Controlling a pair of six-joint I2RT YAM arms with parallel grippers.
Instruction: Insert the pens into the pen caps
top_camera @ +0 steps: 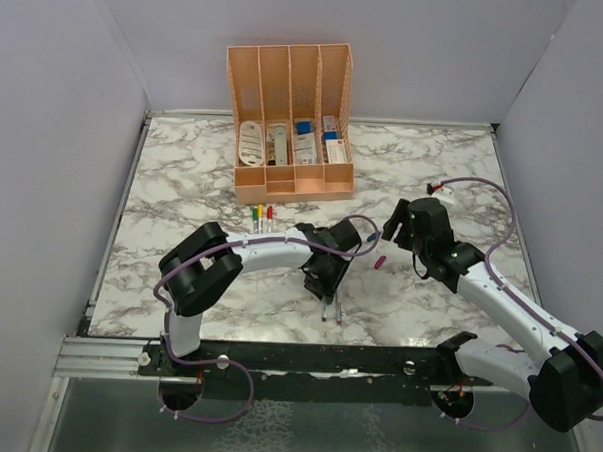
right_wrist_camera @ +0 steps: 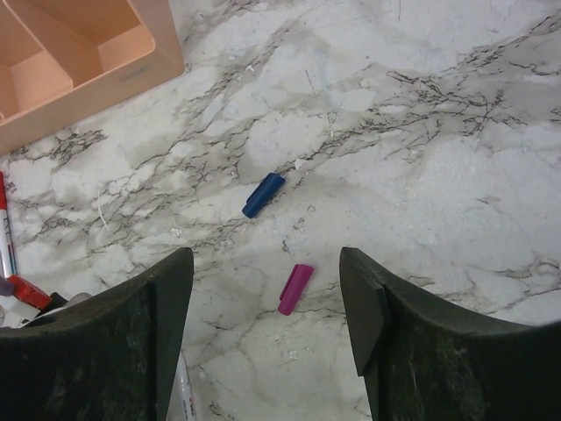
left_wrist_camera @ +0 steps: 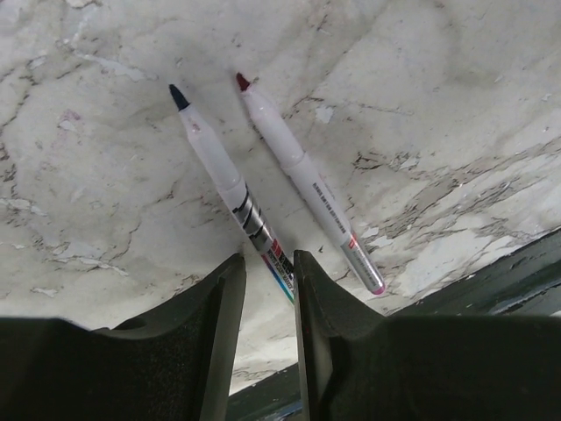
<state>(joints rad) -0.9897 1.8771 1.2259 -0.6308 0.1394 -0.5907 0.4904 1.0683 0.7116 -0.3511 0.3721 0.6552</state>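
**Two uncapped pens wait on the marble as both arms hover.** In the left wrist view, a blue-tipped pen (left_wrist_camera: 230,184) and a reddish-tipped pen (left_wrist_camera: 302,184) lie side by side on the marble table (top_camera: 183,181). Both slant from the upper left of the frame to the lower right, tips toward the top, barrels close but not touching. The left gripper (left_wrist_camera: 267,285) sits low over the rear end of the blue-tipped pen with its jaws only narrowly apart. The pen's printed end runs into the gap between them. Bare marble shows beside the barrel, and no finger is seen pressing on it.

From overhead, this pair lies at lower centre, just below the left gripper and near the table's front edge.

In the right wrist view, the right gripper (right_wrist_camera: 266,263) hangs with its jaws spread wide, holding nothing. A magenta cap (right_wrist_camera: 295,288) lies on the marble in the gap between the fingers, nearer the one at the right of the frame and touching neither. A blue cap (right_wrist_camera: 264,195) lies a little higher in the frame, apart from the magenta cap and tilted the same way.

A peach organizer (right_wrist_camera: 88,61) fills the upper left corner. Overhead, three more pens (top_camera: 261,219) lie close together just in front of it, with green, yellow and red ends. Whether those ends are caps is too small to tell.
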